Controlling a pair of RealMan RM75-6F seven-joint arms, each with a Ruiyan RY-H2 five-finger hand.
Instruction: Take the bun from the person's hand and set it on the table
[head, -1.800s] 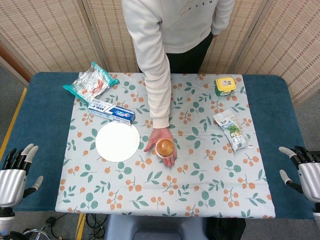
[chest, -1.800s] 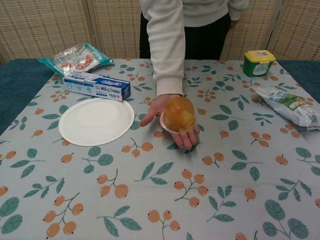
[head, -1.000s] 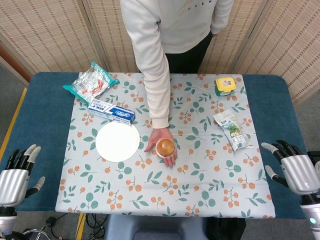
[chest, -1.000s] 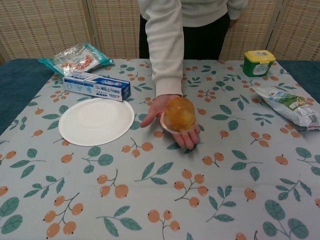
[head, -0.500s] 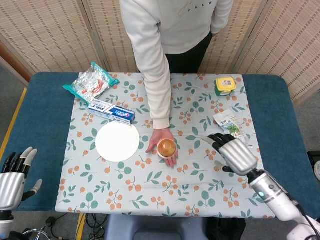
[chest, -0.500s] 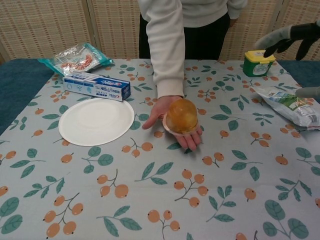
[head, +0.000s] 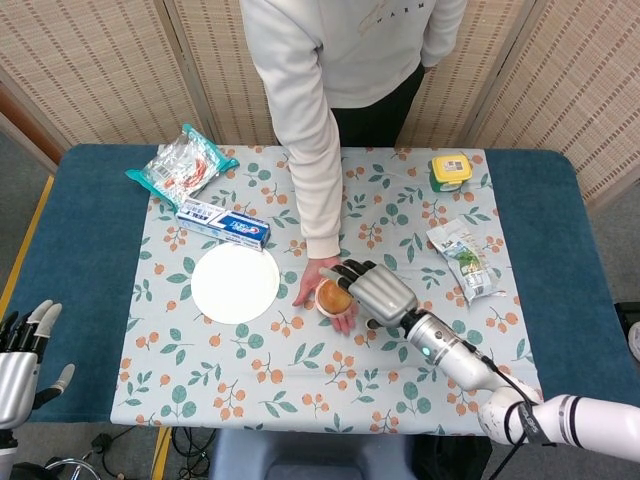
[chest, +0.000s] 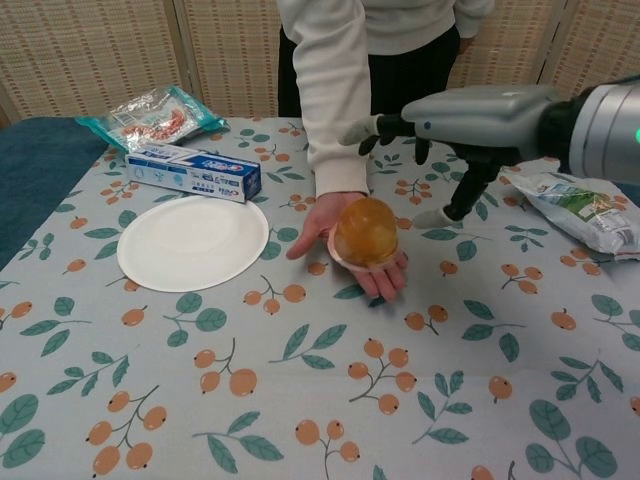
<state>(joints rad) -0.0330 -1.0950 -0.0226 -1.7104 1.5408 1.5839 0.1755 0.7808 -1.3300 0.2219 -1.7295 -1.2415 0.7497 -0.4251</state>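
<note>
Now one plate (head: 235, 283), one toothpaste box (head: 224, 223), one bun (head: 333, 295) on the person's hand (head: 322, 290). Right hand (head: 372, 290), fingers spread and empty, has swung in beside the bun; left hand (head: 20, 355) open, as high as before.

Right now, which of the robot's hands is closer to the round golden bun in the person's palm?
The right. The right hand hovers open just beside the round golden bun, not touching it. The left hand waits far off, past the table's near left corner.

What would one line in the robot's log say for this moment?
phase: reaching | right hand: open, beside bun | bun: on person's palm | left hand: open, idle
</note>
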